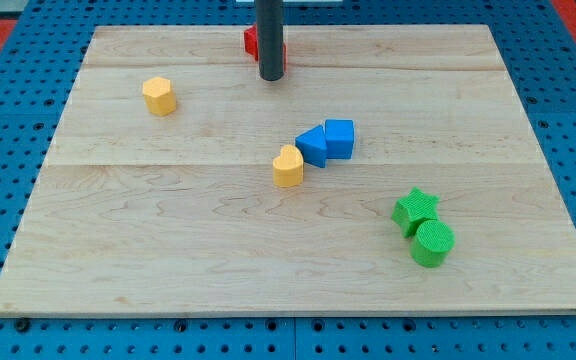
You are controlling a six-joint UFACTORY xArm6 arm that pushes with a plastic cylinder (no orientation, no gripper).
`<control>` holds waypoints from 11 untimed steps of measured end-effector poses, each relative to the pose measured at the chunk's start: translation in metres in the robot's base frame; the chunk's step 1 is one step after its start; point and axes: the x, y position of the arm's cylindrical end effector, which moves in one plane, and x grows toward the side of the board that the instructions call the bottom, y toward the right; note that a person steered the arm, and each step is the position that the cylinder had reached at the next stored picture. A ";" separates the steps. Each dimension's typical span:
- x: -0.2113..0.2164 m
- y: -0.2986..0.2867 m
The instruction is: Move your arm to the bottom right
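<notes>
Nearest, at the right, the green cylinder [432, 243] sits touching the green star [415, 209] just behind it. That near-right corner of the board [168, 260] is where I'm headed, and nothing of that is done yet. Mid-board, the yellow heart [288, 166] touches the blue wedge [313, 146], which touches the blue cube [339, 138]. Far left, a yellow hexagon [159, 96] stands alone. At the far edge, my tip [271, 76] stands just in front of the red block [252, 41], rod upright, long axis vertical. No hand here, only a bare rod. The whole diagonal run is left.
</notes>
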 end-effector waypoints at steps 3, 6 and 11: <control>0.085 0.243; 0.126 0.249; 0.309 0.249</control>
